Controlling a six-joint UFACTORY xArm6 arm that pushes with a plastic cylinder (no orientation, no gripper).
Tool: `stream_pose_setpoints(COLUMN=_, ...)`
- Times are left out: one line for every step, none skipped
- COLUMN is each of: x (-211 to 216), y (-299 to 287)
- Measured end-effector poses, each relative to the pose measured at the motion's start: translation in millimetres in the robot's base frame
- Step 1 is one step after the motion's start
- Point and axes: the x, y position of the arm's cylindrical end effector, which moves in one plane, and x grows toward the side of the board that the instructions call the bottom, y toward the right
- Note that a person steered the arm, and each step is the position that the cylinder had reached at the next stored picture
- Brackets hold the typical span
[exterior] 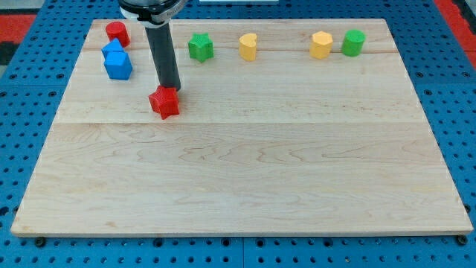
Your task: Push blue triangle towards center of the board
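The blue triangle (112,48) lies near the board's top left corner, partly hidden by a blue cube (118,66) that touches it from below. My tip (172,88) is to the right of and below both blue blocks. It rests against the top edge of a red star (164,103). The dark rod rises from the tip to the view's top edge. The tip is well apart from the blue triangle.
A red cylinder (117,33) sits just above the blue triangle at the corner. Along the top edge of the wooden board (245,186) stand a green star (200,47), a yellow heart (248,46), a yellow hexagon (320,45) and a green cylinder (353,42).
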Motion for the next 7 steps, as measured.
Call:
stream_pose_setpoints(x=6.4, y=-1.4)
stream_pose_setpoints(x=-4.1, y=-15.5)
stream_pose_setpoints(x=-38.1, y=-45.7)
stream_pose_setpoints(x=-66.5, y=-45.0)
stream_pose_setpoints(x=-88.8, y=-55.1)
stream_pose_setpoints(x=-108.0, y=-76.5)
stream_pose_setpoints(x=-109.5, y=-91.9)
